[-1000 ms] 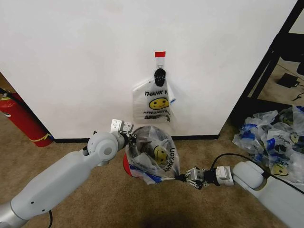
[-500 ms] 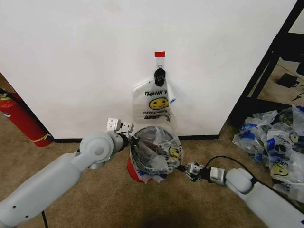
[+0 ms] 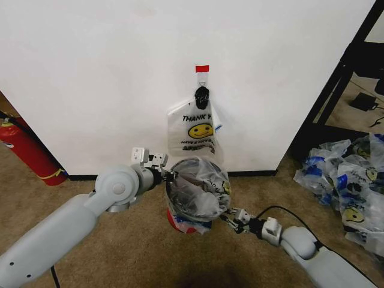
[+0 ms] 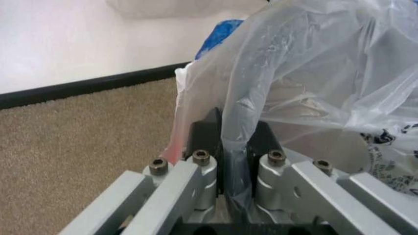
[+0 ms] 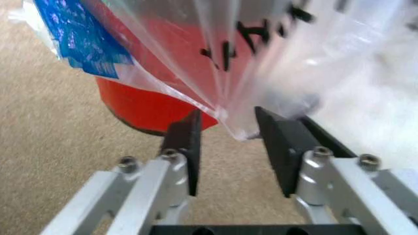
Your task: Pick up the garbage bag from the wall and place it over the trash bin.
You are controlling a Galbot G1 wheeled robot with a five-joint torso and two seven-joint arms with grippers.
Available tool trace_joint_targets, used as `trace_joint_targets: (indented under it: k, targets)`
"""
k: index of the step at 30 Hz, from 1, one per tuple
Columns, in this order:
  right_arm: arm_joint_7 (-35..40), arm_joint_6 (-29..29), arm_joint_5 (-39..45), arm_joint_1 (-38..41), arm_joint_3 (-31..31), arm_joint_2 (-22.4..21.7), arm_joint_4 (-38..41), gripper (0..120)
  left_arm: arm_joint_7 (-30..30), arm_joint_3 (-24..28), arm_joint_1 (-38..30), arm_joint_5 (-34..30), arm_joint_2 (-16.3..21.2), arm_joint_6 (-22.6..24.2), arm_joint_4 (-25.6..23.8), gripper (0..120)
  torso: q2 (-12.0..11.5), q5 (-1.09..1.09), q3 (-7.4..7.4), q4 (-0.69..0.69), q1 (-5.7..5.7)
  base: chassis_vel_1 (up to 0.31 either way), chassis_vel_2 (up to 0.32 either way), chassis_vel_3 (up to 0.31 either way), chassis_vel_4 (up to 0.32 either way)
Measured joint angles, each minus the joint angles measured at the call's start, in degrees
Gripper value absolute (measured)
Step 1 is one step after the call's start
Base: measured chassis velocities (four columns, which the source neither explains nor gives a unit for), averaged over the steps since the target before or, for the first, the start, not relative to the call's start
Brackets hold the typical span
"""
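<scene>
Garbage bag [image 3: 197, 191] sits stretched over the trash bin [image 3: 177, 221] below the wall [image 3: 90, 78] hook. Left tool [image 3: 168, 176] is clamped on the bag's rim – presumably to keep the mouth spread. Right tool [image 3: 230, 216] has its jaws parted around a pinch of plastic – apparently gripping nothing.

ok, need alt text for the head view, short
Both arms are at a thin translucent white plastic garbage bag over a small round red trash bin; the left pincer holds one edge and the right pincer is open at the opposite edge. Another identical bag hangs on the white wall behind.
</scene>
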Motion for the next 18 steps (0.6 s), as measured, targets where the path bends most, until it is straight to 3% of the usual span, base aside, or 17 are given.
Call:
trace_joint_targets:
  k: [7, 9, 14, 18]
  targets:
    - [-8.95, -1.79, 12.02, -7.51, 11.86, 1.06, 3.27, 59, 1.67, -1.44, 0.48, 0.13, 0.34, 0.0, 1.39, 4, 0.0, -0.03, 0.0, 0.0, 0.0, 0.0, 0.0, 0.0, 0.0]
    - [-9.7, -4.75, 20.09, -9.75, 14.79, 1.97, 4.08, 67, 2.68, -1.79, 1.0, 0.2, 0.67, 0.0, 1.29, 4, 0.0, -0.01, 0.0, -0.01, 0.0, 0.0, 0.0, 0.0, 0.0]
    - [-1.93, -10.83, 42.21, -10.85, 14.95, 5.69, 4.12, 87, 6.33, -2.11, 2.9, 1.35, 0.99, 0.0, -1.6, 4, 0.0, -0.03, 0.0, 0.0, 0.0, 0.0, 0.0, 0.0, 0.0]
    - [4.46, -12.27, 51.33, -8.01, 12.03, 8.98, 3.55, 98, 8.52, -1.58, 3.59, 2.79, 1.38, 0.0, -4.05, 4, 0.0, 0.03, 0.0, 0.0, 0.0, 0.0, 0.0, 0.0, 0.0]
